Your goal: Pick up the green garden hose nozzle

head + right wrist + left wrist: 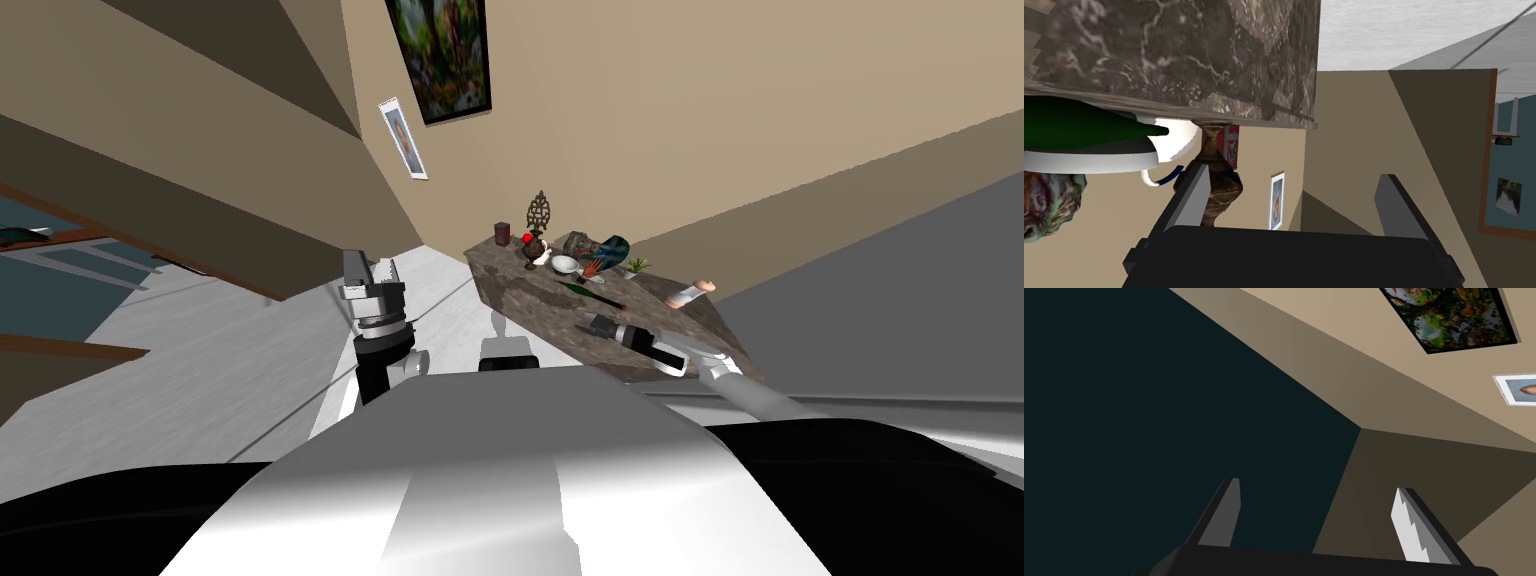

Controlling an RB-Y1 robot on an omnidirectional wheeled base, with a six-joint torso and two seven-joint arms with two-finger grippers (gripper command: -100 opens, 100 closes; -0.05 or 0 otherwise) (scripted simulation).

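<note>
The dark green hose nozzle (575, 288) lies on the brown marble table (520, 300), just in front of a white bowl (565, 264). My right gripper (585, 325) hovers low over the table's near part, a short way on my side of the nozzle. In the right wrist view the nozzle (1084, 122) tapers to a point beside the bowl (1099, 160), off to the side of one finger (1191, 200). The right gripper (1294, 200) is open with nothing between its fingers. My left gripper (368, 270) is raised at my left, and its wrist view shows it open (1316, 508).
Behind the nozzle on the table stand a brown ornate vase (537, 225), a small red box (501, 233), a blue-green crumpled object (605, 250) and a little plant (636, 266). A white and pink object (692, 292) lies near the right end. The table backs against the beige wall.
</note>
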